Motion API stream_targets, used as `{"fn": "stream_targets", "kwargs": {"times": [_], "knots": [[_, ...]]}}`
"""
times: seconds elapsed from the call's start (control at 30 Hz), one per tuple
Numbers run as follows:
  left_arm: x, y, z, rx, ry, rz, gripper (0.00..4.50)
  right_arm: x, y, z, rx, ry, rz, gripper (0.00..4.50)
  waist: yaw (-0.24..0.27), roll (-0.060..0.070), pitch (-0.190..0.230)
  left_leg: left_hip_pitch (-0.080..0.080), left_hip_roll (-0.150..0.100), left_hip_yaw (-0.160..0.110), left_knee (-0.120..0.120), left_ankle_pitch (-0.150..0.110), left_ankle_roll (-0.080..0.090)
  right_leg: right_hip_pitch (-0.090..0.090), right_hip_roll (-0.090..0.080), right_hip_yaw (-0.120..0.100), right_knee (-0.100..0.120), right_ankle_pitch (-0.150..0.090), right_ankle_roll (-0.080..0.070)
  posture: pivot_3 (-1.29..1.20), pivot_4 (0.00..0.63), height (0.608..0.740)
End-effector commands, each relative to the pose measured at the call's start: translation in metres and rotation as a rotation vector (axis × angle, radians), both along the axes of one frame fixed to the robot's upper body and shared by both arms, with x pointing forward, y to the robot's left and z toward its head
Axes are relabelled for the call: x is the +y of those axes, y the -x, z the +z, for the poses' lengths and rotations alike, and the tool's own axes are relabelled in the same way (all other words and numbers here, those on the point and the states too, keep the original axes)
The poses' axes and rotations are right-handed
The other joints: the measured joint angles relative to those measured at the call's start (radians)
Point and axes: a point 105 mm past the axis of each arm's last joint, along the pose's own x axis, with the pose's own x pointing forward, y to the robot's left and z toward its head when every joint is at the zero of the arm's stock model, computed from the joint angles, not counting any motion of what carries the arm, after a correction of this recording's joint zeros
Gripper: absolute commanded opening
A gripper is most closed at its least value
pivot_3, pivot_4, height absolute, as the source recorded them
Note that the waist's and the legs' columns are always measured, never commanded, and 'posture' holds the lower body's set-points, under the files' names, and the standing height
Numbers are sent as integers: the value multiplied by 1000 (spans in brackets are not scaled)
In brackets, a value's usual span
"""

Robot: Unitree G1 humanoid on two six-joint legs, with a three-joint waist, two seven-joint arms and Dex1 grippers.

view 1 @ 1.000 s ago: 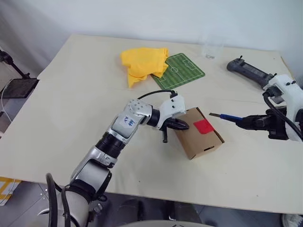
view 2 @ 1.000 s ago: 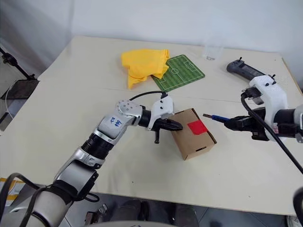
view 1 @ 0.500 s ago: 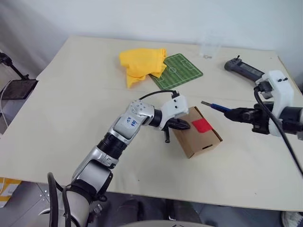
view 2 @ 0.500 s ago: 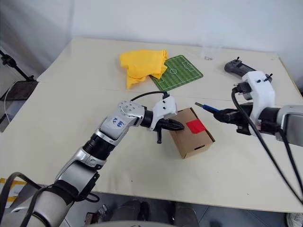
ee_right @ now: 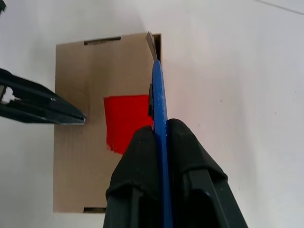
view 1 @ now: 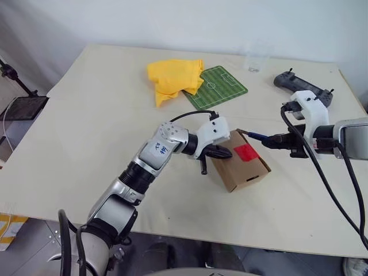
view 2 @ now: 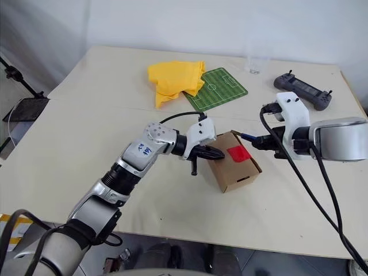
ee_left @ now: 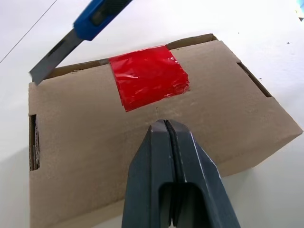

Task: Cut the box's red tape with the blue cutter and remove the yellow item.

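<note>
The brown box (view 1: 238,167) lies closed at the table's middle, the red tape (view 1: 245,152) over its lid's seam. My left gripper (ee_left: 164,124) is shut and empty, its tip over the lid (ee_left: 95,133) just short of the tape (ee_left: 148,76). My right gripper (ee_right: 159,126) is shut on the blue cutter (ee_right: 158,95). The cutter's silvery blade (ee_left: 52,59) reaches the box's far edge, beside the tape and apart from it. The yellow item is hidden.
A crumpled yellow cloth (view 1: 172,75) and a green football-pitch mat (view 1: 215,86) lie behind the box. A black controller (view 1: 302,86) sits at the back right, and a clear glass (view 1: 256,60) near the far edge.
My right gripper has carried the cutter leftward, from just right of the box until its blade reaches the box's far edge. The left gripper and the box have stayed put.
</note>
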Motion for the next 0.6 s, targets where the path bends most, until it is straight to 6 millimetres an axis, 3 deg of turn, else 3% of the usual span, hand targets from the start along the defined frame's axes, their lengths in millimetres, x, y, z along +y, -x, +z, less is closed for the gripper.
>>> {"fn": "stream_targets", "kwargs": {"times": [0.03,0.6], "knots": [[3,-1,-4,3,-20,16,0,-5,3,5,-5,10,-8,78,0,0,0,0,0,0,0,0,0,0,0,0,0,0,0,0,150,740],[7,-4,-4,14,-24,29,0,-5,15,-13,57,1,24,78,0,0,0,0,0,0,2,-1,1,0,-1,0,1,0,0,0,150,740]]}}
